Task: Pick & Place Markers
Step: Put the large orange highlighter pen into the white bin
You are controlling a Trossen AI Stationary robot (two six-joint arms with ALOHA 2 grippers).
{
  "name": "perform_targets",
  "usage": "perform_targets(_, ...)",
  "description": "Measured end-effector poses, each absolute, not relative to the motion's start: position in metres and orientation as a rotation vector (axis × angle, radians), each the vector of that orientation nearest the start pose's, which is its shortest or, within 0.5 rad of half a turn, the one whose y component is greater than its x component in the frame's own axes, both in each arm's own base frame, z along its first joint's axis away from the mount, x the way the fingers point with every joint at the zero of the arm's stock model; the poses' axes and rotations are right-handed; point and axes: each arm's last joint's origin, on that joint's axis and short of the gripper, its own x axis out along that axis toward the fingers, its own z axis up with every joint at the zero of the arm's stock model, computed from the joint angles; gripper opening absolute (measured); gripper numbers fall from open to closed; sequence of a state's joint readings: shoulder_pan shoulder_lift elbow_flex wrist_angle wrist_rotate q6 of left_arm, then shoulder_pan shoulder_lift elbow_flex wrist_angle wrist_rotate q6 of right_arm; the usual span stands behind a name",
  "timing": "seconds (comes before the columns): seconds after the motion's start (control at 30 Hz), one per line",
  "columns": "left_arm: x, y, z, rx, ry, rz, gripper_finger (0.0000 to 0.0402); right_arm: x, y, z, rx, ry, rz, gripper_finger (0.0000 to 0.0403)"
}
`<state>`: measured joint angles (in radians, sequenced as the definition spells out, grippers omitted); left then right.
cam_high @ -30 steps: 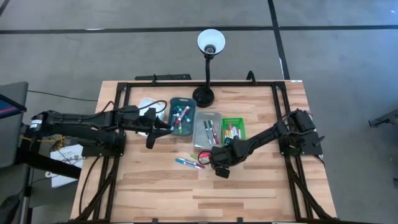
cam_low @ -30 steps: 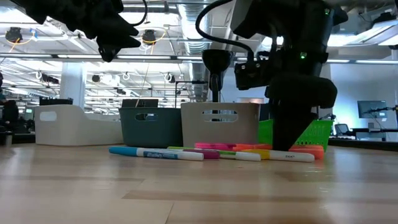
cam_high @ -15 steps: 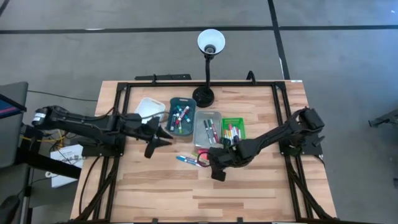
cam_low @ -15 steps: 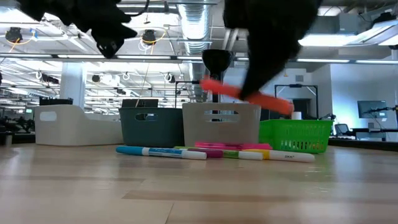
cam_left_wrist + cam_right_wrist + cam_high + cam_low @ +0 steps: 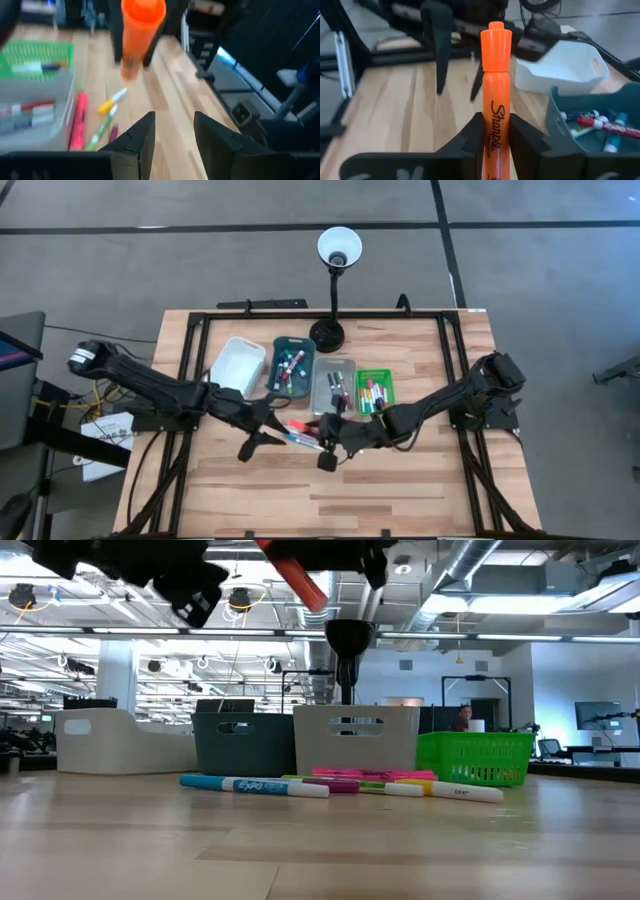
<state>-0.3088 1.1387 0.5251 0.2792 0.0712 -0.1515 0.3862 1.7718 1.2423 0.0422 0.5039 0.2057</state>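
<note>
Holding an orange marker (image 5: pixel 495 105) up off the table is where you're at with the right gripper (image 5: pixel 327 442), fingers clamped on the barrel, so this looks like the carry step, maybe a handoff. The left gripper (image 5: pixel 262 430) sits just beside it with its fingers (image 5: pixel 137 142) spread apart and nothing between them, pointed right at the marker.

The marker's long axis runs straight out along the right gripper's fingers, cap end away from the wrist; in the low view it hangs tilted, high above the wood. In the high view it lies roughly sideways, pointing toward the left arm.

Next move, I'd guess: either bring the left fingers around the free end, or swing the marker over a tray (image 5: pixel 334 387) and let go. Keep it clear of the loose markers (image 5: pixel 330 783) on the table in front of the trays, right below both grippers.
</note>
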Motion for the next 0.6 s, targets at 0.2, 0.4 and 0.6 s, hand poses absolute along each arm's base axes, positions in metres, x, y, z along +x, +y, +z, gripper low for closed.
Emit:
perform_targets(0.2, 0.231, -0.075, 0.236, -0.062, 0.149, -0.356, 0.0131, 0.375, 0.138, 0.252, 0.028, 0.364, -0.148, 0.007)
perform_targets(0.4, 0.232, -0.075, 0.241, -0.022, 0.083, -0.366, 0.0131, 0.375, 0.14, 0.255, 0.04, 0.337, -0.142, 0.0068)
perform_targets(0.6, 0.232, -0.075, 0.243, -0.024, 0.06, -0.363, 0.0131, 0.376, 0.14, 0.256, 0.045, 0.328, -0.141, 0.0068)
